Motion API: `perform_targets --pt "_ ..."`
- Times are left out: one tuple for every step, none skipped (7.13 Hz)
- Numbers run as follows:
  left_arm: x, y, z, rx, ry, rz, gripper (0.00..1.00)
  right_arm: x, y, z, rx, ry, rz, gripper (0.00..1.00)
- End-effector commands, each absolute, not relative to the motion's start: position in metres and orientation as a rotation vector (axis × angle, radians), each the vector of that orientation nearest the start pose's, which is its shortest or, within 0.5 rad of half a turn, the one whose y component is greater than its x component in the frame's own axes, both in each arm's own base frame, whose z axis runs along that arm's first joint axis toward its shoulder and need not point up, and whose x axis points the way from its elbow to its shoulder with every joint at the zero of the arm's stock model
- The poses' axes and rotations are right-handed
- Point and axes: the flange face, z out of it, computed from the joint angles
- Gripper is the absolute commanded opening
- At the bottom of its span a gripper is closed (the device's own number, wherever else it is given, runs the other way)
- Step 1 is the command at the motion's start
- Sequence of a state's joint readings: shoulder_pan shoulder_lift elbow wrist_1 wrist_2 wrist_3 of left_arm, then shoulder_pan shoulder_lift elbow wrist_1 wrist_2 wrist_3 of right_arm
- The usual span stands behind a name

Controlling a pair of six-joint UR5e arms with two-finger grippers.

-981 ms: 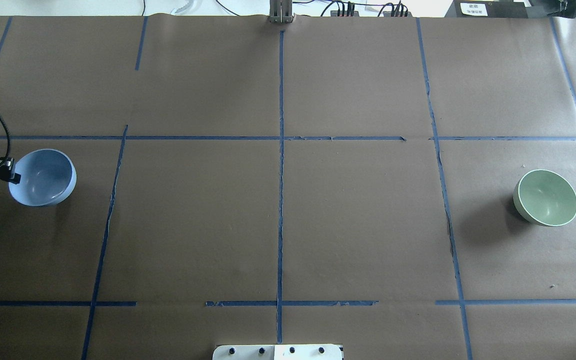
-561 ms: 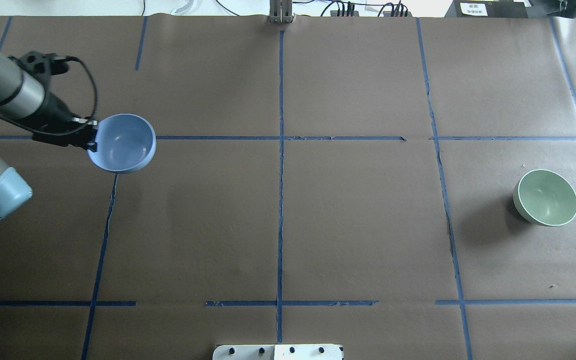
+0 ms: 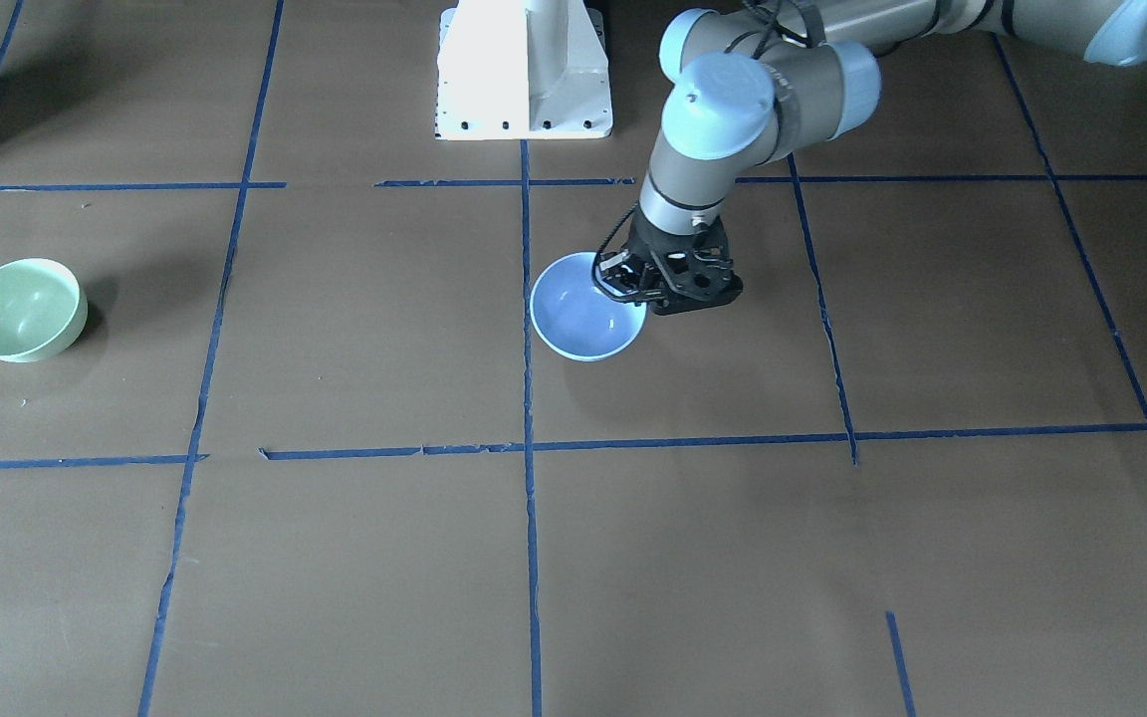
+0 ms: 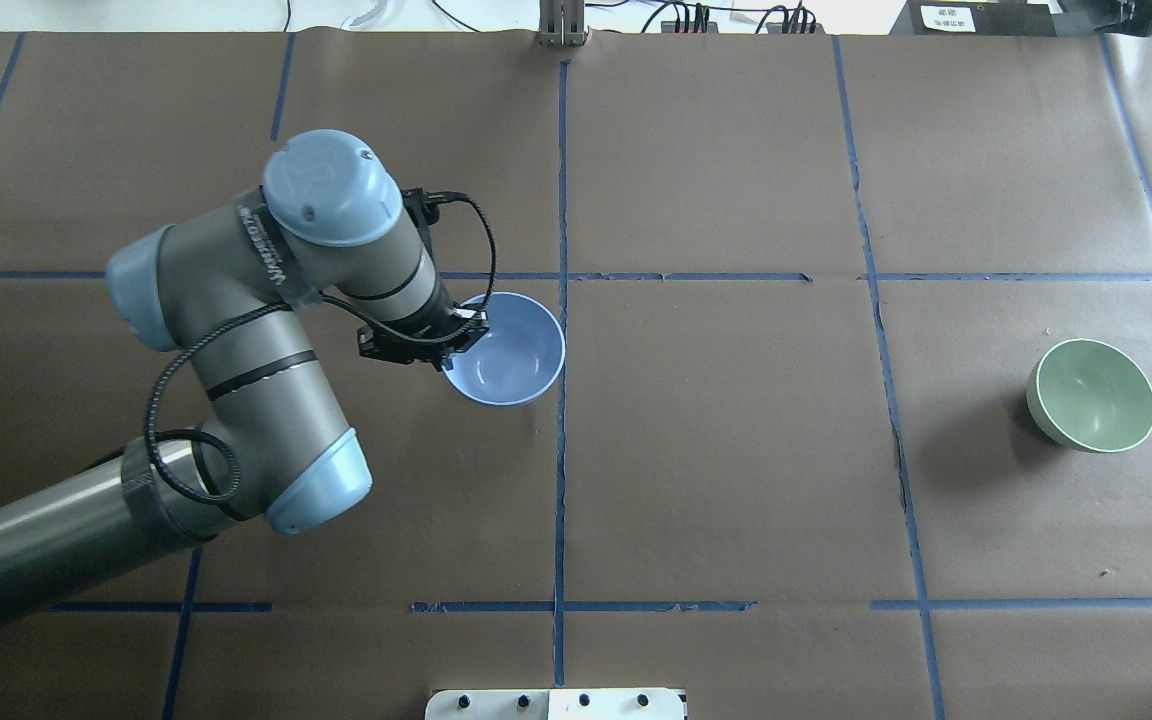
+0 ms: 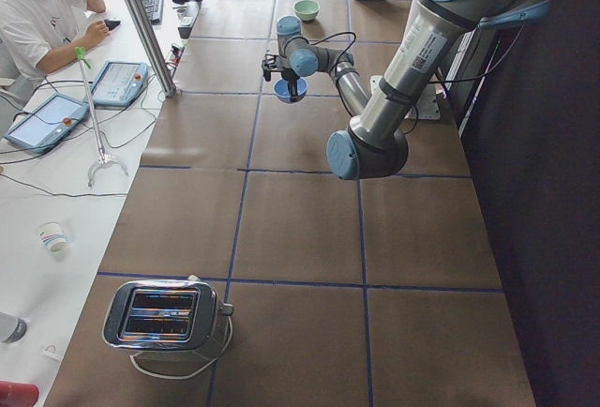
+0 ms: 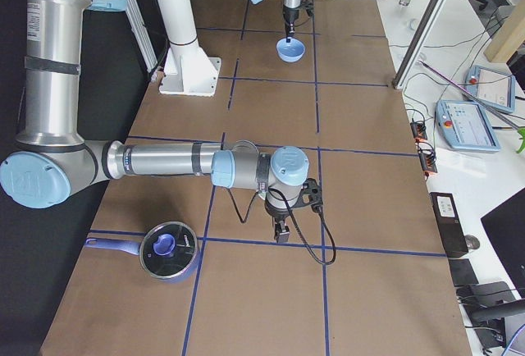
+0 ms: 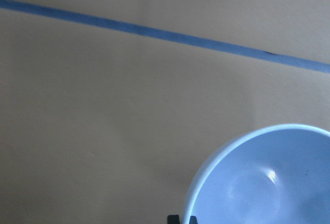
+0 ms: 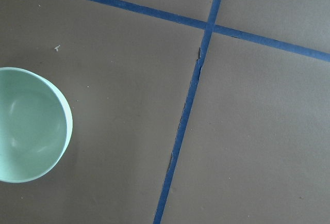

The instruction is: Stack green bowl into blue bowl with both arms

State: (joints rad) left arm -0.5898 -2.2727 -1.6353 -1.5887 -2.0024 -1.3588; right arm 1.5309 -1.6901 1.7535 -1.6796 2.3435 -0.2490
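Now | left pincer [image 4: 458,341] grips blue bowl [image 4: 514,352] rim | green bowl [image 4: 1092,395] well apart

Pictured are two bowls, a blue bowl [image 4: 511,352] and a green bowl [image 4: 1092,395]; two robot arms, left arm [image 4: 256,385] and right arm [image 6: 164,161]; one toaster [image 5: 164,318]; one pot [image 6: 168,251].

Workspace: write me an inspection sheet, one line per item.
Surface: brown paper-covered table with a blue tape grid, torn in places.
Job's things: light blue round bowl near the centre; pale green round bowl upright, alone at the right end.
Clutter: chrome toaster; glass-lidded pot.
Grippers: left pincer shut on the blue bowl's rim; right pincer, cannot tell whether open or shut.
Cables: black cable looped beside the left pincer.
Surroundings: seated operator beside the table.
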Motion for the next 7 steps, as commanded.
perform_targets --pt "0.566 -0.455 0.209 -0.069 0.884 -0.163 0.00 0.046 -0.440 0.635 0.039 -0.775 -0.257 1.00" --pt "0.569 -0.457 0.213 -0.062 0.893 -0.154 0.02 0.046 -0.440 0.636 0.037 -0.776 -0.256 1.00" --pt "0.572 -0.456 0.213 -0.059 0.902 -0.149 0.11 0.046 -0.440 0.636 0.037 -0.776 -0.256 1.00" --pt "0.569 -0.456 0.209 -0.053 0.910 -0.142 0.84 0.046 -0.440 0.636 0.037 -0.776 -0.256 1.00" --pt "0.564 -0.452 0.201 -0.041 0.925 -0.127 1.00 0.046 -0.440 0.634 0.040 -0.775 -0.257 1.00" --pt "0.546 -0.452 0.190 -0.033 0.938 -0.119 1.00 0.045 -0.441 0.630 0.036 -0.778 -0.232 1.00" --pt "0.511 -0.466 0.189 -0.037 0.901 -0.068 1.00 0.044 -0.445 0.625 0.042 -0.777 -0.229 1.00"
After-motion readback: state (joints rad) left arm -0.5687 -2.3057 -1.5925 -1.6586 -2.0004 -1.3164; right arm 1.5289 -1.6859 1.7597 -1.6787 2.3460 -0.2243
